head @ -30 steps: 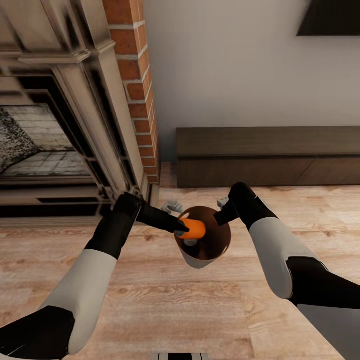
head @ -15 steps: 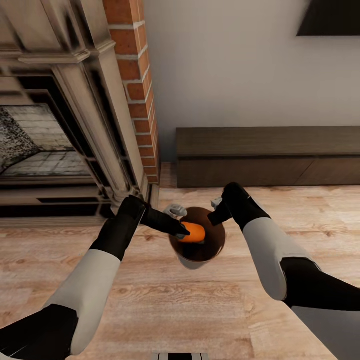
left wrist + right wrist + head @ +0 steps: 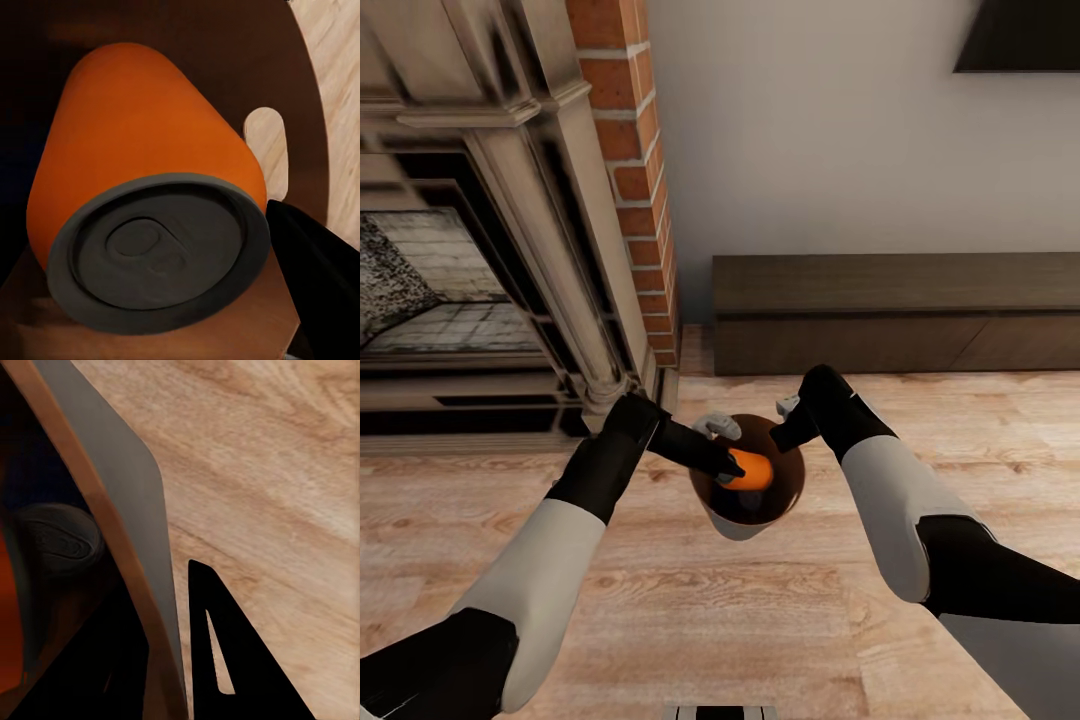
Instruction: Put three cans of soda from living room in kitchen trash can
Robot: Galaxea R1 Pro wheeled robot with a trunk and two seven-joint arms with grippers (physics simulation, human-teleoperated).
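The tash can (image 3: 738, 520), light grey outside and coppery brown inside, hangs just above the wood floor, tilted towards me. My right gripper (image 3: 790, 425) is shut on its far rim; in the right wrist view the bin wall (image 3: 139, 510) runs between the black fingers (image 3: 225, 660). My left gripper (image 3: 736, 467) is shut on an orange can of soda (image 3: 752, 470), lying sideways in the bin's mouth. In the left wrist view that can (image 3: 142, 157) shows its grey top, with the rim slot (image 3: 266, 146) behind it. Another can's grey top (image 3: 56, 540) lies deep inside.
A stone fireplace (image 3: 470, 270) with a red brick column (image 3: 630, 170) stands at the left. A low dark cabinet (image 3: 900, 310) runs along the white wall ahead. Light wood floor (image 3: 690, 610) spreads around the bin and towards me.
My right arm and the bin have shifted a little to the left, and my left arm a little to the right. The orange can has stayed in the left gripper, at the bin's mouth.
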